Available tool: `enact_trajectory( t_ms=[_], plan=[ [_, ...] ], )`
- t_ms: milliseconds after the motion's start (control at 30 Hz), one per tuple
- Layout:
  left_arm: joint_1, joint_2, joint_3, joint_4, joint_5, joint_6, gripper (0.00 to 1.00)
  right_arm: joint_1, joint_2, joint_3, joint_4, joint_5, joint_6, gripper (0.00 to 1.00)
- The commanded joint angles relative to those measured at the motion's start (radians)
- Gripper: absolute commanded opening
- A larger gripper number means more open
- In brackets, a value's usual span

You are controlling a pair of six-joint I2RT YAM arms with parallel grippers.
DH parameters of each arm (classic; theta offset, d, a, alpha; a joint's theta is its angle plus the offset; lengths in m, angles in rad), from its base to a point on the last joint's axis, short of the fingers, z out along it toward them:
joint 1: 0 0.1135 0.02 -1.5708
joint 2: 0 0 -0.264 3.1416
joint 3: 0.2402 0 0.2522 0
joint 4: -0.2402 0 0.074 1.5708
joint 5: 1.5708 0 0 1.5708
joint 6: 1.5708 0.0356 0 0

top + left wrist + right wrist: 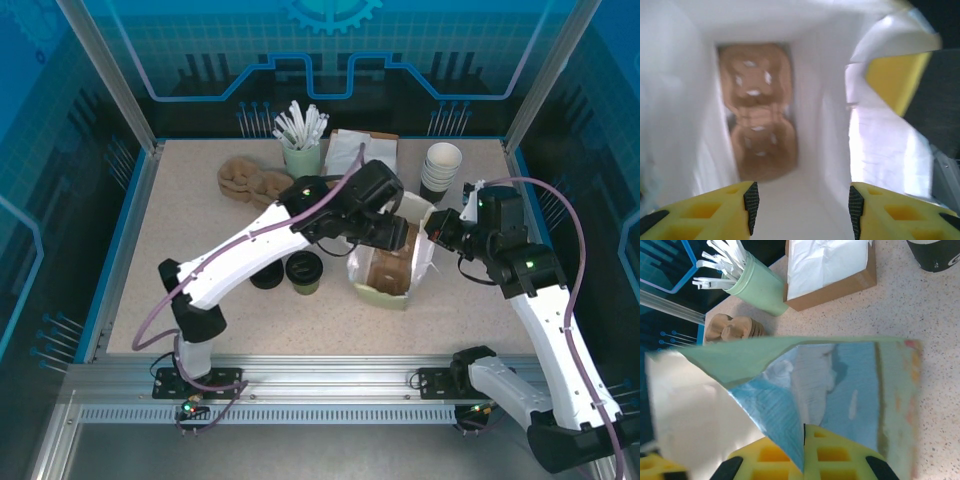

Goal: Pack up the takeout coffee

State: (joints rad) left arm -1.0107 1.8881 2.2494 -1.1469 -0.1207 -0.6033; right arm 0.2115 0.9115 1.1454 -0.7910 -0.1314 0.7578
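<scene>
A white paper bag with a green outside [390,272] stands open at the table's middle. A brown cup carrier [757,110] lies at its bottom. My left gripper [802,205] is above the bag's mouth, open, with nothing between its fingers. My right gripper [804,440] is shut on the bag's right edge [840,385] and holds it apart; it sits at the bag's right side [435,232]. Two coffee cups with black lids [303,270] stand on the table just left of the bag, under my left arm.
Along the back stand a green cup of straws [302,150], a brown napkin box [360,150], a stack of paper cups [440,170] and a pile of brown carriers [250,182]. Blue walls and metal posts ring the table.
</scene>
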Motion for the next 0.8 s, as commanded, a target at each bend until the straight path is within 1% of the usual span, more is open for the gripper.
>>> enact_trajectory(
  t_ms=[0,133,267,467,533,767],
  plan=[
    [0.006,-0.025,0.01,-0.016,-0.045,0.013,0.54,-0.018,0.002,0.001,0.04,-0.054,-0.024,0.0],
    [0.009,-0.072,-0.012,0.016,-0.045,0.035,0.54,-0.04,-0.001,-0.016,0.075,-0.119,-0.08,0.0],
    [0.02,-0.156,-0.08,0.074,-0.06,0.052,0.54,-0.067,-0.01,-0.031,0.11,-0.204,-0.104,0.0],
    [0.037,-0.321,-0.227,0.174,-0.153,0.082,0.56,-0.084,-0.053,-0.069,0.199,-0.312,-0.121,0.0],
    [0.047,-0.379,-0.287,0.213,-0.187,0.084,0.56,-0.085,-0.059,-0.085,0.236,-0.367,-0.122,0.0],
    [0.087,-0.497,-0.421,0.26,-0.246,0.077,0.56,-0.086,-0.059,-0.099,0.255,-0.441,-0.133,0.0]
  ],
)
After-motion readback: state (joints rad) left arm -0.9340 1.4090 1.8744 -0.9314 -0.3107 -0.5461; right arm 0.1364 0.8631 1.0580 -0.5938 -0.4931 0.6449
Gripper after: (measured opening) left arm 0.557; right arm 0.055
